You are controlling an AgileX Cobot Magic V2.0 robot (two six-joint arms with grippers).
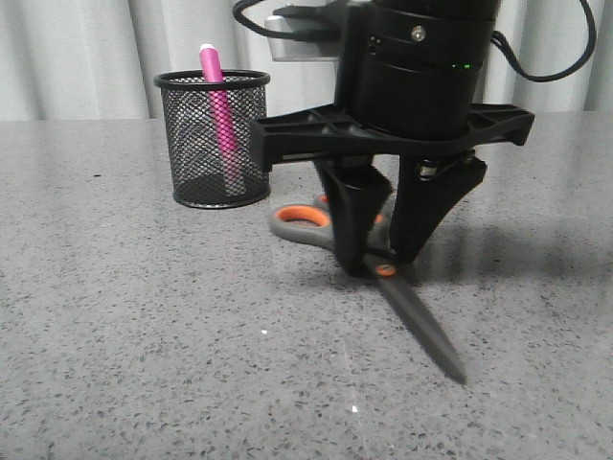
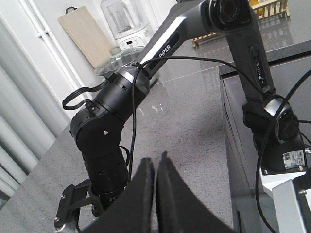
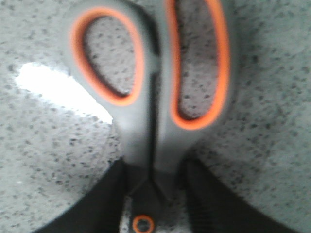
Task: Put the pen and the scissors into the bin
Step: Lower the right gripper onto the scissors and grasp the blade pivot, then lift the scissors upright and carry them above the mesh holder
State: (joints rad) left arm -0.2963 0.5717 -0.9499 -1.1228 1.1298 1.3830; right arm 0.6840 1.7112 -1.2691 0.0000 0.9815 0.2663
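Observation:
The scissors (image 1: 421,321) lie flat on the grey table, handles toward the bin, blades pointing to the front. My right gripper (image 1: 380,261) stands straight down over them, its fingers pressed on both sides of the neck just behind the orange pivot. The right wrist view shows the grey handles with orange lining (image 3: 146,126) between the gripper's (image 3: 156,167) two fingers. The pink pen (image 1: 222,125) stands inside the black mesh bin (image 1: 192,144) at the back left. My left gripper (image 2: 155,162) is shut and empty, raised above the table, and does not show in the front view.
The right arm (image 2: 109,145) and its cable show in the left wrist view. The grey speckled table (image 1: 144,335) stretches in front. A pale curtain hangs behind the bin. The table's right edge and a counter show in the left wrist view.

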